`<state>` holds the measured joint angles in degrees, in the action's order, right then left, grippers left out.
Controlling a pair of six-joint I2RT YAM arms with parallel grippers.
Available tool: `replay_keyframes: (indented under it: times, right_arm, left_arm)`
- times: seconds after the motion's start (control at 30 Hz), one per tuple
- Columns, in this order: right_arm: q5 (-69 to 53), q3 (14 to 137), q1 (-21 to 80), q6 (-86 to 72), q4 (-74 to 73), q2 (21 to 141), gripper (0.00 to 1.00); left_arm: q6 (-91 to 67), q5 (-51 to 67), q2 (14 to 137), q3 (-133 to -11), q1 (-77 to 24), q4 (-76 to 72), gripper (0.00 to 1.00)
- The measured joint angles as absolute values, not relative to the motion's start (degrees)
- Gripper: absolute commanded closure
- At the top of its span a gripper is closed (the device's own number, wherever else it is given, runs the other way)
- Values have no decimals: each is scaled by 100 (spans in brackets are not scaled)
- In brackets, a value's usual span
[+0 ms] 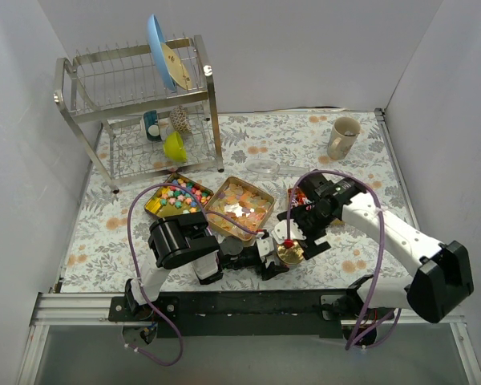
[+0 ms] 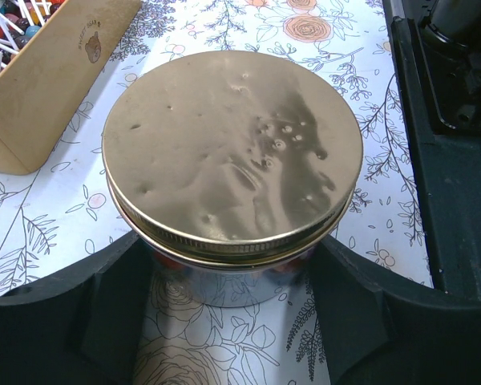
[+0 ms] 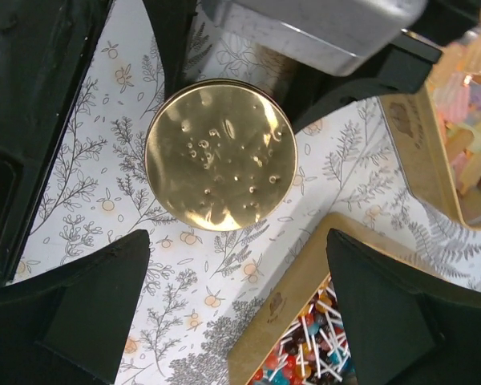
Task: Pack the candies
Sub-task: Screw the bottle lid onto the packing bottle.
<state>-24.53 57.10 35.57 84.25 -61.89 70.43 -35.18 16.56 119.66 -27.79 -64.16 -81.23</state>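
A small round jar with a gold lid stands on the flowered table near the front. My left gripper is shut on its glass body, one finger on each side. My right gripper hovers just above the lid, open wide and holding nothing. The candies lie in gold tins. Pastel lumps fill the left tin and pastel gummy pieces fill the middle one. Red, white and blue ones fill the tin under my right gripper, mostly hidden in the top view.
A metal dish rack with a blue plate and a green cup stands at the back left. A beige mug sits at the back right. A clear round dish lies behind the tins.
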Motion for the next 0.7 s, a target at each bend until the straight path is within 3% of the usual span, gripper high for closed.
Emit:
replay_keyframes:
  times: [0.43,0.7]
  right_arm:
    - [-2508,5808,3824,9045,-6173,8012,2]
    - [-2676,5808,3913,8973,-6136,8173,8]
  left_arm:
    - [-3492,1643,12005,-2746,-6407,-8136,100]
    - [-3492,1640,12005,-2746,-6407,-8136,100]
